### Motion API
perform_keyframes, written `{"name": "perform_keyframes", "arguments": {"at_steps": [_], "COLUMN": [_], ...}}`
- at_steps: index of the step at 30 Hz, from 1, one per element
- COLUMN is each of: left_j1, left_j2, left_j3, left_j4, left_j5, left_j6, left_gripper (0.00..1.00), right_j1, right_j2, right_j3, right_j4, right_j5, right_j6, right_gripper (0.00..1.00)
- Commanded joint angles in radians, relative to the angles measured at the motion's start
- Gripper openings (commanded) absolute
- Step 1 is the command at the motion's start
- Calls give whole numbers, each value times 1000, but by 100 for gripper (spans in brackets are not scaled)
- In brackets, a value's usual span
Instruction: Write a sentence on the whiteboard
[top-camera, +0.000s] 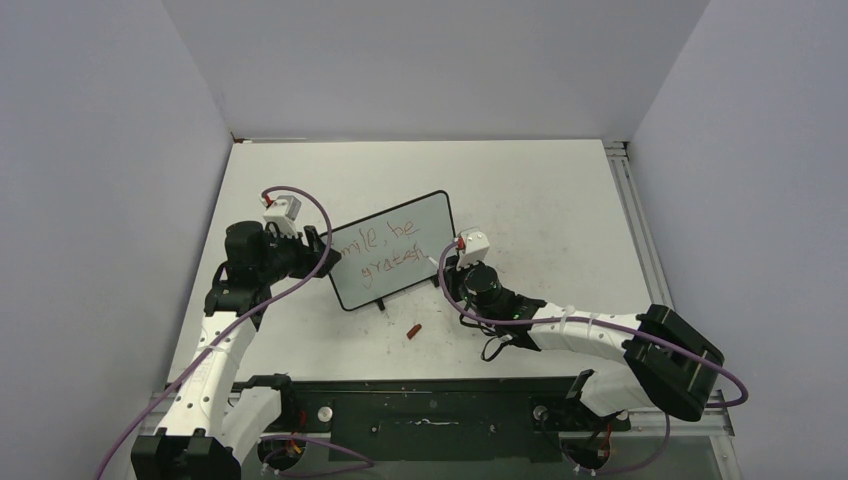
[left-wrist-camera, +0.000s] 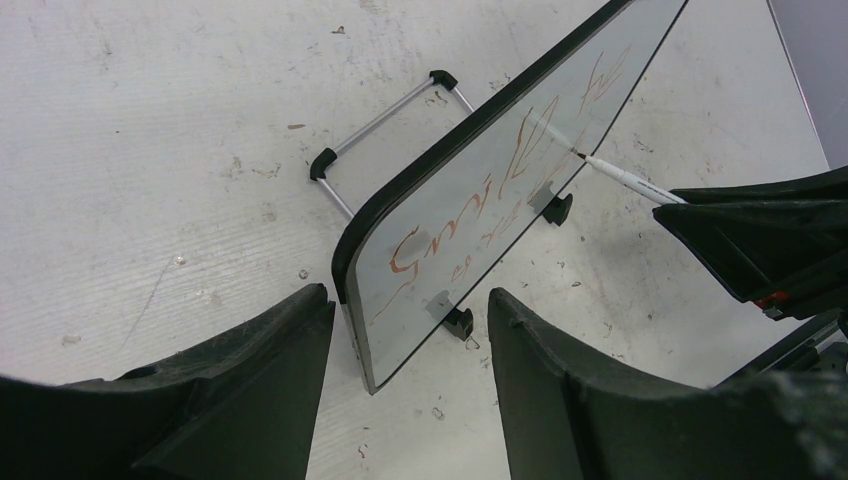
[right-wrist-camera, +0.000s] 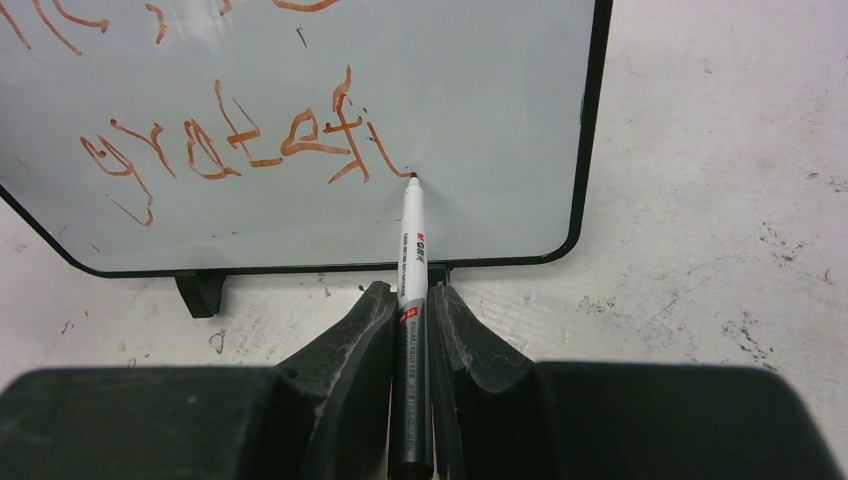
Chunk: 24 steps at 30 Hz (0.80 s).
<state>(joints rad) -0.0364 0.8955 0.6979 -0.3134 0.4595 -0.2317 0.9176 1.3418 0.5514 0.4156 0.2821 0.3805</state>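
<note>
1. Top view: the whiteboard (top-camera: 362, 288) stands upright near the middle of the table (top-camera: 540, 200), turned at an angle. The sentence (top-camera: 388, 262) runs over it in two red lines. The left gripper (top-camera: 322, 250) sits at the board's left edge and covers the first letters. The right gripper (top-camera: 447, 262) is at the board's lower right corner. A small red cap (top-camera: 413, 331) lies on the table in front of the board, apart from both arms.

2. Left wrist view: the jaws stand partly apart, with the board's near corner in the gap between them. One finger (left-wrist-camera: 250, 400) comes very close to the frame, but no clamping shows. "Smil" reads along the board's face. A wire stand (left-wrist-camera: 385, 118) props the board from behind. A slim white marker (left-wrist-camera: 625, 178) reaches in from the right, its tip on the board.

3. Right wrist view: the fingers are pressed tight on both sides of the marker's barrel. Its tip touches the board just after the last stroke of "gratef". One black foot (right-wrist-camera: 200, 292) rests on the table under the frame.
</note>
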Motion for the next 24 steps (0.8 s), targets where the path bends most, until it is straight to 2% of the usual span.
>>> {"name": "perform_keyframes", "arguments": {"at_steps": [1, 24], "left_j1": [4, 4], "left_j2": [-10, -13], "left_j3": [23, 22], "left_j4": [30, 30], "left_j5": [15, 15], "left_j6": [9, 9], "left_gripper": [56, 56], "right_j1": [-4, -4], "right_j2": [-13, 8], "right_j3": [31, 82], "right_j4": [33, 49], "right_j5": [53, 60], "right_j6": [-9, -47], "right_gripper": [5, 5]}}
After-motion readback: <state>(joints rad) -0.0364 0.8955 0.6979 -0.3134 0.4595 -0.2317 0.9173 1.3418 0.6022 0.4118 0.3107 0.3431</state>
